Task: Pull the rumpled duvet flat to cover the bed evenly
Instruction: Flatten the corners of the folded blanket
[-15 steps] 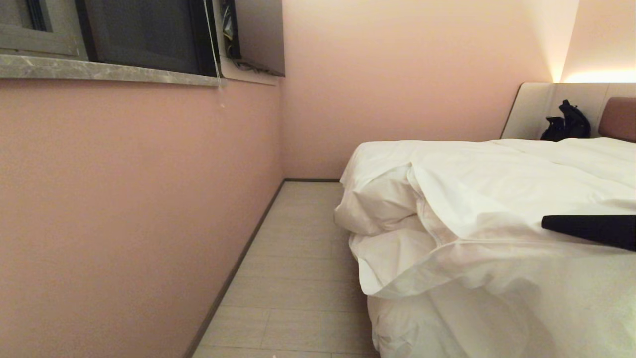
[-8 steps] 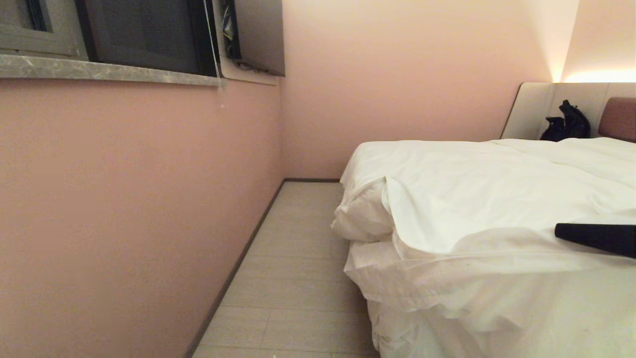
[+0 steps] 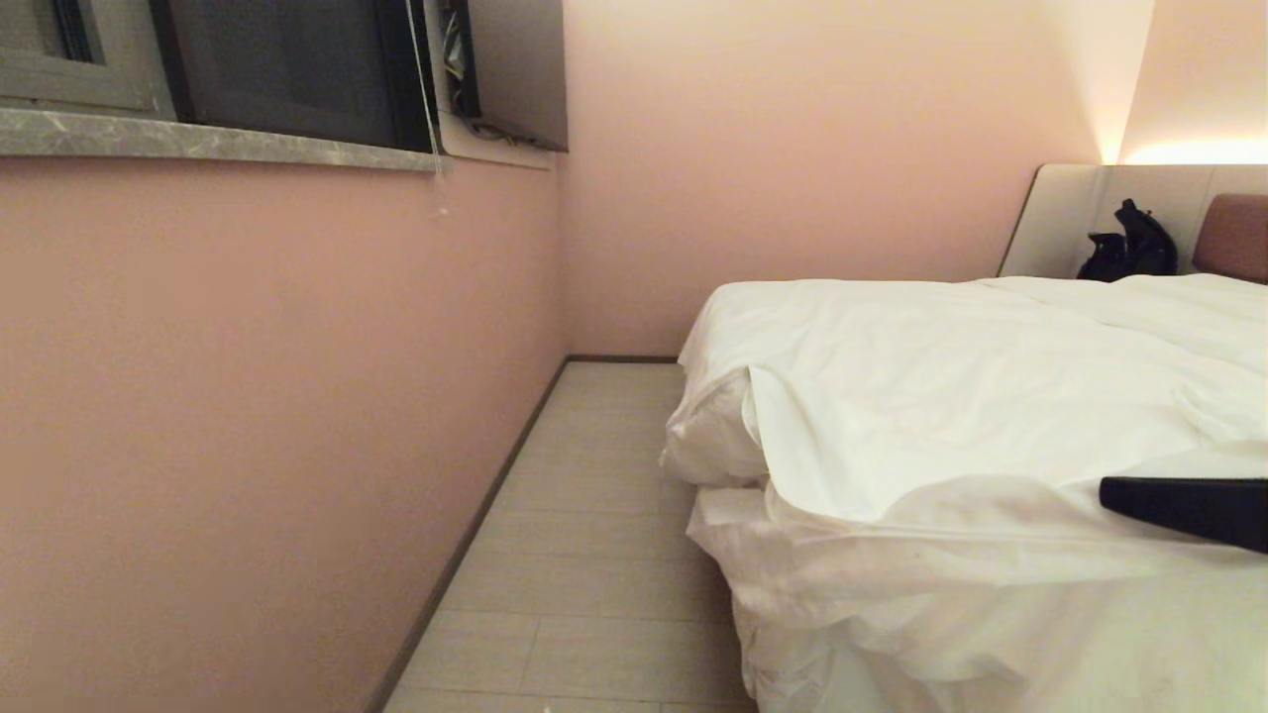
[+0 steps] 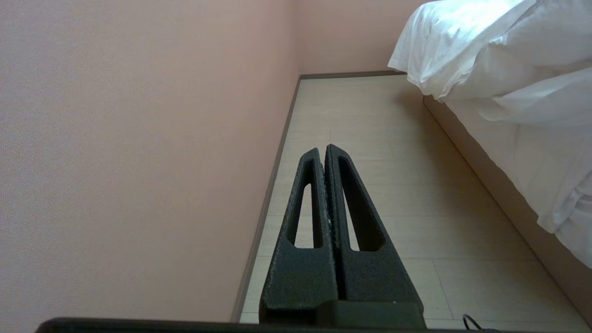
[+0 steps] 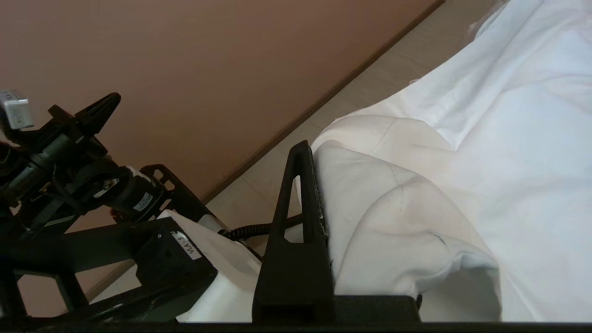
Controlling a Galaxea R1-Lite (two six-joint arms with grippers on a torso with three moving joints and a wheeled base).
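The white puffy duvet (image 3: 941, 396) lies wrinkled over the bed (image 3: 1233, 238), and its folded edge hangs over the near left corner. My right gripper (image 3: 1114, 492) reaches in from the right edge, low over the duvet's near hem. In the right wrist view this gripper (image 5: 312, 150) is shut on a bunch of duvet (image 5: 416, 208); the cloth hides the second finger. My left gripper (image 4: 322, 148) is shut and empty, parked over the floor beside the wall. The duvet (image 4: 499, 60) overhangs the bed's side (image 4: 508, 199) there.
A pink wall (image 3: 248, 396) with a stone window sill (image 3: 218, 144) runs along the left. A narrow strip of pale floor (image 3: 584, 535) separates it from the bed. A black bag (image 3: 1129, 243) rests against the headboard panels. My parked left arm (image 5: 92, 185) shows in the right wrist view.
My right gripper has moved toward the bed's near edge with the duvet in it. The duvet's folded edge has slid toward the near left corner and lies flatter.
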